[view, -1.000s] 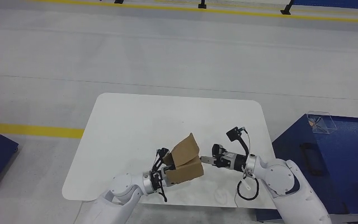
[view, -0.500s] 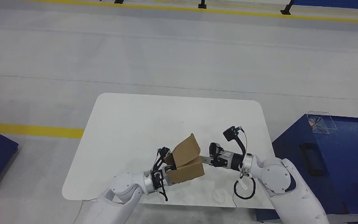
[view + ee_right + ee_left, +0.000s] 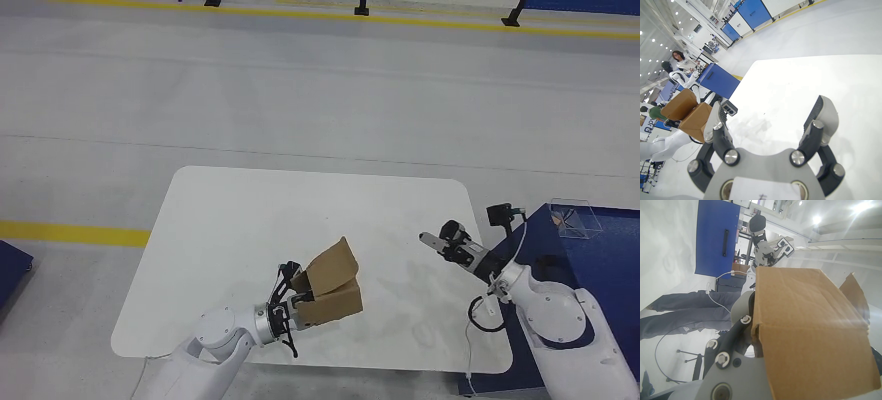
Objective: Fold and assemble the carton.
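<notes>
Table, carton near front edge

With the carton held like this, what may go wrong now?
1. Only the left jaws grip the carton, at one end, so it may twist or slip.
2. One flap stands up unfolded, and the right jaws are open and well apart from it. With nothing pressing on it, the flap may spring wider.

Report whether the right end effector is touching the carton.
Apart. The top view shows bare table between the right end effector and the carton.
</notes>
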